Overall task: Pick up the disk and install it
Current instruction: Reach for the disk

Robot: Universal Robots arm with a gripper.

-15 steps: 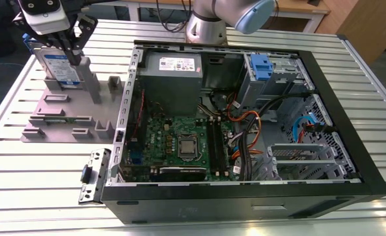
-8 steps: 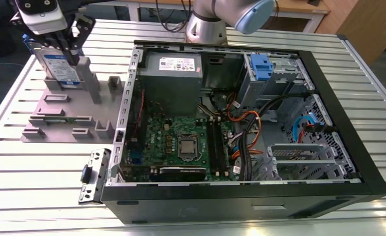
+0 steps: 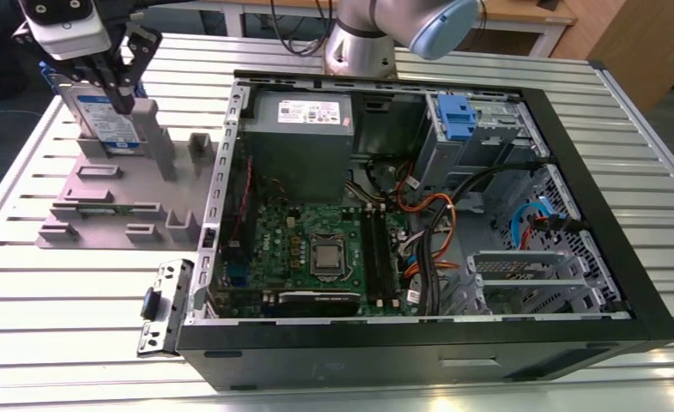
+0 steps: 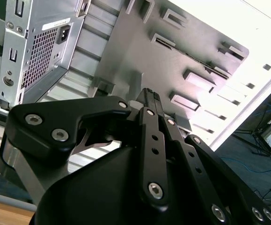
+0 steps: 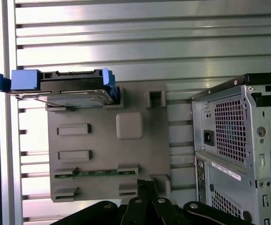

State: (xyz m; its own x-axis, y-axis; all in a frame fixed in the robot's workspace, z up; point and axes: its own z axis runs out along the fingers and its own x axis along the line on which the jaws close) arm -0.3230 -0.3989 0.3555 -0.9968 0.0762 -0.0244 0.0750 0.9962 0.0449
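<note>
The disk, a silver drive with a white-and-blue label in a blue bracket, stands on edge in a slot at the far end of the grey fixture, at the exterior view's left. The first wrist view looks onto its top edge, still seated in the fixture. My gripper hangs just above the fixture and overlaps the disk in the exterior view. In both wrist views its black fingers meet at one tip with nothing between them.
The open computer case lies at the exterior view's right of the fixture. Inside are a grey power-supply box, the motherboard, cables and a drive cage with a blue latch. A loose metal bracket lies on the slatted table.
</note>
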